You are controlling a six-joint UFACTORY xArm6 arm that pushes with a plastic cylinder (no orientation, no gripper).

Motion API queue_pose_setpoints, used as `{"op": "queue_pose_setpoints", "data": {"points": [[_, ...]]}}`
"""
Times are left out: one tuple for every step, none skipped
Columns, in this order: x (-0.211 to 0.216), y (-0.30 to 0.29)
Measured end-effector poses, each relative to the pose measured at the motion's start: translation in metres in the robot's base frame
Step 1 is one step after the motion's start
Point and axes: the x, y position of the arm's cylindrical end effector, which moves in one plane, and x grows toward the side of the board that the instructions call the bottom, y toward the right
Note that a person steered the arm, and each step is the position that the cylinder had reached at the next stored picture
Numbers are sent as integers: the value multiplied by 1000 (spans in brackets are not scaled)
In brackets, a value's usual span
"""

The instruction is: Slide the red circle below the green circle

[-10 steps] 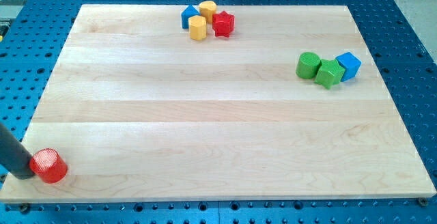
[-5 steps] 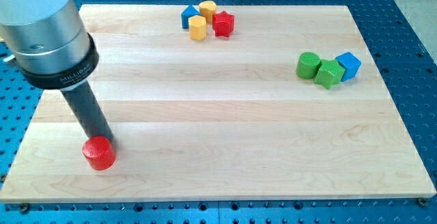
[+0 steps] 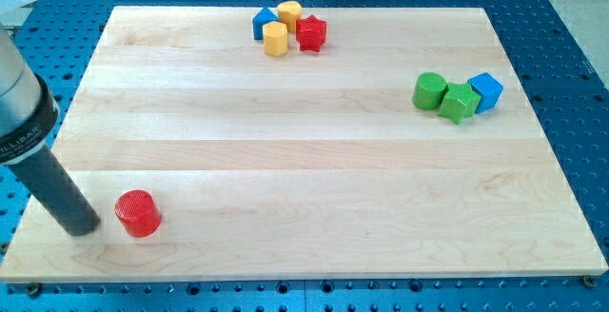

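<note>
Red circle (image 3: 138, 213) near board's bottom-left corner | green circle (image 3: 429, 91) far off at view's right, touching a green block (image 3: 459, 102) | my tip (image 3: 84, 228) just left of red circle, slightly apart; rod only, no jaws | task barely begun: long rightward push left.

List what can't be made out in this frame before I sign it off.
- Arm: cut off by the camera view's left and top edges; only the rod and part of its collar show.
- My tip against the red circle: a narrow gap seems to show, but actual contact is too fine to tell.
- Blue block: partly hidden behind the yellow blocks, so its shape is unclear.
</note>
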Motion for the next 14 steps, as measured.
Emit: {"op": "queue_pose_setpoints", "data": {"points": [[10,-4],[32,5],[-5,100],[-23,144],[2,98],[-22,111],[-57,149],[-52,91],[-55,56],[-84,52],[-92,181],[-88,265],[-70,224],[-79,253]]}}
